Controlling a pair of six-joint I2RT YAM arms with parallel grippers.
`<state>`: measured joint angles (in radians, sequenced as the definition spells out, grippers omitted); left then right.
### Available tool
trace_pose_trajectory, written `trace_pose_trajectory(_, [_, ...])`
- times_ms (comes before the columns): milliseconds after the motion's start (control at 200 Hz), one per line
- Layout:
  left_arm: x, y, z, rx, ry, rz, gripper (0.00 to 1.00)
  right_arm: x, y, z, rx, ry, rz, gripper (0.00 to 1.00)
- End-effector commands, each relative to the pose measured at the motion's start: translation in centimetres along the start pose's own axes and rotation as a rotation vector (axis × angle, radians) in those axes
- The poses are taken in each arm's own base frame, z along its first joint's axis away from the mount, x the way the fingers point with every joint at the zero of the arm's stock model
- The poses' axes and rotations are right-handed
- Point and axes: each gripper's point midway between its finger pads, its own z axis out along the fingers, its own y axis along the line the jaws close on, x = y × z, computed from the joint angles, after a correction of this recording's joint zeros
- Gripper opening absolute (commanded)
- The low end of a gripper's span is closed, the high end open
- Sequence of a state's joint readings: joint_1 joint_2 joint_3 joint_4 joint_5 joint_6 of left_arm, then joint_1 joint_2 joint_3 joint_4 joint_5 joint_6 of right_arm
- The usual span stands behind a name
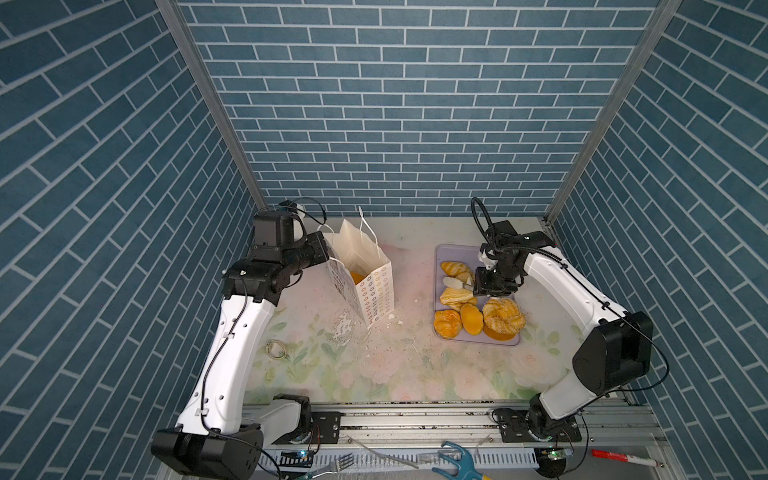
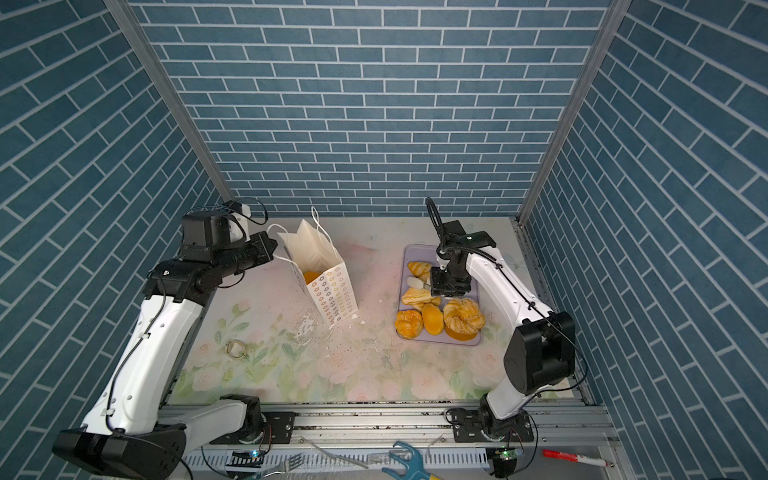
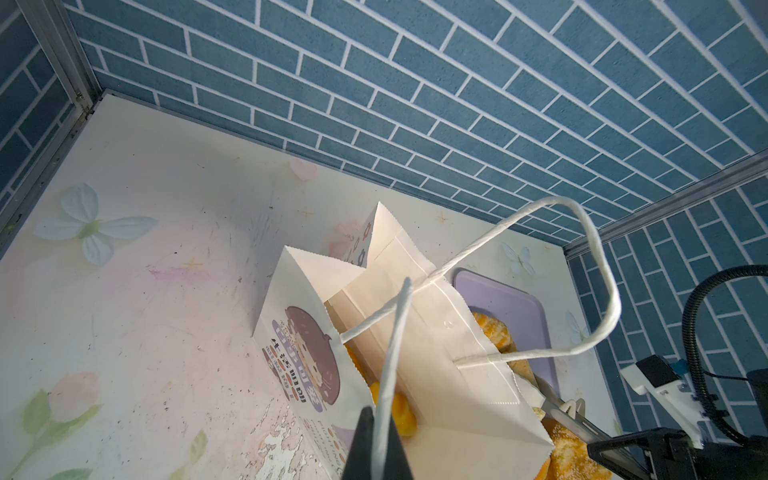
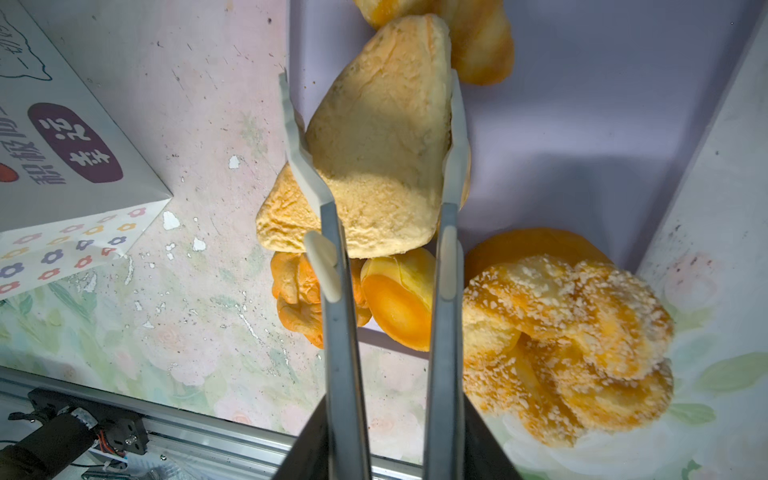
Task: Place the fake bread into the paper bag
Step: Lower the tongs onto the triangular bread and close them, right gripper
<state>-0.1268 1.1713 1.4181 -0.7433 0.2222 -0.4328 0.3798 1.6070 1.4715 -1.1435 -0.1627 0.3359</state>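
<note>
Closing on triangle pastry: right end effector still partly open, fingers along its long axis. Paper bag at 9 o'clock; left end effector pinching cord handle.

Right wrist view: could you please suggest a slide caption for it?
Right gripper closes on a pale triangular toy pastry over the flat lavender tray.

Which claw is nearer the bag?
Left. The left claw is shut on the bag's handle; the right claw is off to its side, over the tray, closing on the triangle.
</note>
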Motion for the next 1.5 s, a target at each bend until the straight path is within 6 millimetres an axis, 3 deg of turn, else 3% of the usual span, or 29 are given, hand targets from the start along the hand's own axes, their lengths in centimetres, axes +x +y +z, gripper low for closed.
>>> trace_pose_trajectory(0, [0.5,0.2,0.3,-0.005,0.015,0.013,0.0,0.1,-0.1,0.0,0.007,0.008,0.016,0.4])
trace_pose_trajectory(240, [0.4,0.0,0.0,-0.001,0.008,0.013,0.0,0.2,-0.2,-0.8,0.01,-0.015,0.014,0.34])
trace_pose_trajectory(595, [0.2,0.0,0.1,-0.002,0.009,0.015,0.0,-0.1,-0.6,-3.6,0.046,-0.09,-0.011,0.25])
trace_pose_trajectory(740, [0.3,0.0,0.1,-0.003,0.011,0.016,0.0,-0.6,-1.9,-5.1,0.121,-0.16,-0.032,0.23])
trace_pose_trajectory(1495, [0.3,-0.2,0.3,0.008,0.01,0.008,0.0,-0.8,-2.0,-10.7,0.132,-0.335,-0.115,0.2])
